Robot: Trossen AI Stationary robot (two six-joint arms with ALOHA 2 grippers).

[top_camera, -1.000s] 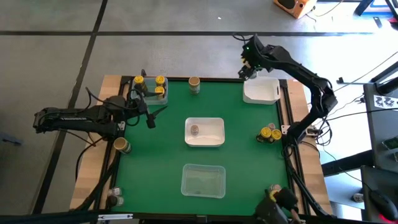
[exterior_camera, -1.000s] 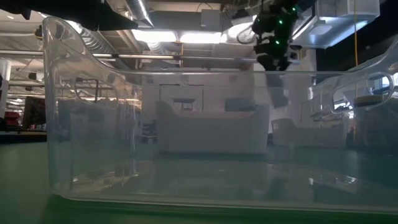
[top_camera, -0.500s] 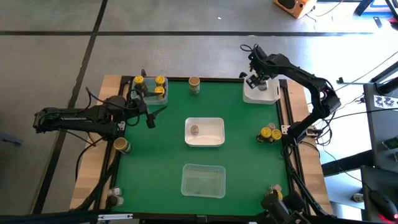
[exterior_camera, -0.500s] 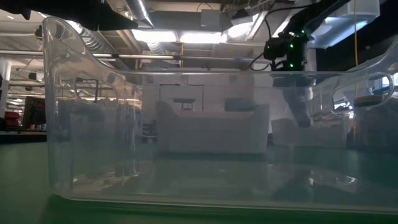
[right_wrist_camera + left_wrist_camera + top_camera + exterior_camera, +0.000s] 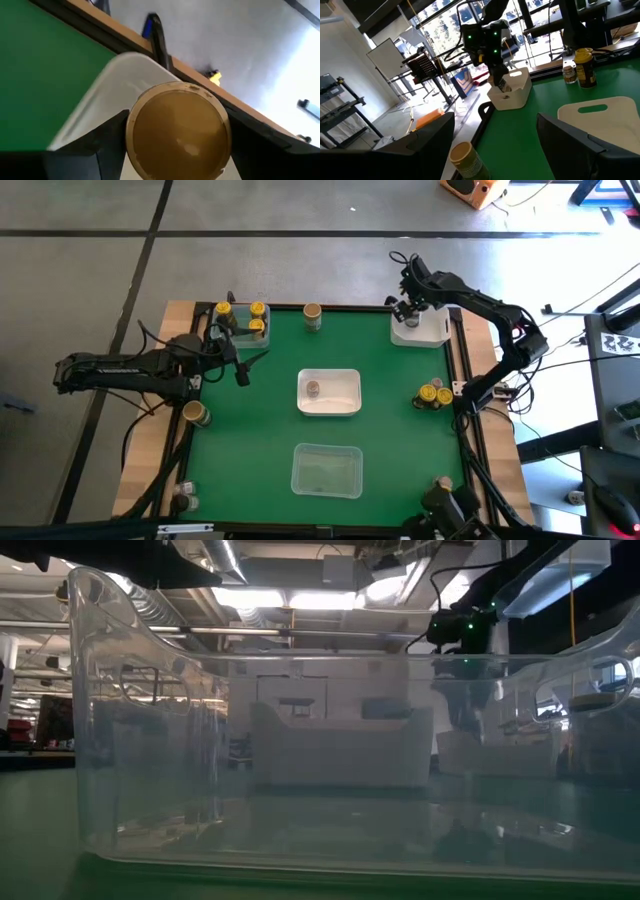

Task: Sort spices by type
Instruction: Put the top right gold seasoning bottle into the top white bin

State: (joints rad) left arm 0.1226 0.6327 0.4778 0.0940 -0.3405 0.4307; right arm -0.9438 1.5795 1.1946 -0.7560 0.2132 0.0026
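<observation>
My right gripper hangs over the white bin at the table's far right corner, shut on a tan-lidded spice jar. My left gripper stands open and level at the table's left, with nothing between its fingers. Three yellow-lidded jars stand in a clear bin at the far left. One jar lies in the middle white bin. A tan jar stands at the far edge, and another at the left edge. My right gripper pinches the jar's side wall just under the tan lid, one finger on each side. The fingers slant down from above. The jar is lifted clear, its lid toward the wrist, over the white bin's inside.
Two yellow-lidded jars stand at the right edge. An empty clear bin sits near the front edge and fills the low view. Grey-lidded jars stand at the near left corner, and one jar near the right.
My right gripper has come down with the tan-lidded jar, from beyond the table's far edge to over the white bin, tipping more steeply downward. The left arm has kept still.
</observation>
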